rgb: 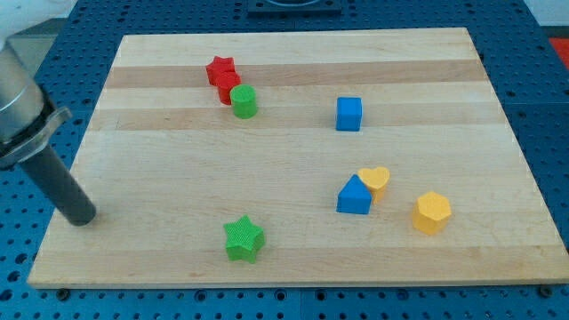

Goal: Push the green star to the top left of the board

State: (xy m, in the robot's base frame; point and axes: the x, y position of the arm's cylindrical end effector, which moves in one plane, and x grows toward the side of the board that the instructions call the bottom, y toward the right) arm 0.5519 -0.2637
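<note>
The green star [244, 239] lies near the view's bottom edge of the wooden board [293, 62], left of centre. My tip [80, 218] is at the board's left edge, well to the left of the green star and slightly above it, not touching any block. The dark rod rises from it toward the view's upper left.
A red star [220, 69] and a red block [229, 87] touch a green cylinder [244, 102] at the upper left. A blue cube [349, 114] sits right of centre. A blue block [354, 196], yellow heart [375, 180] and yellow hexagon [432, 212] lie lower right.
</note>
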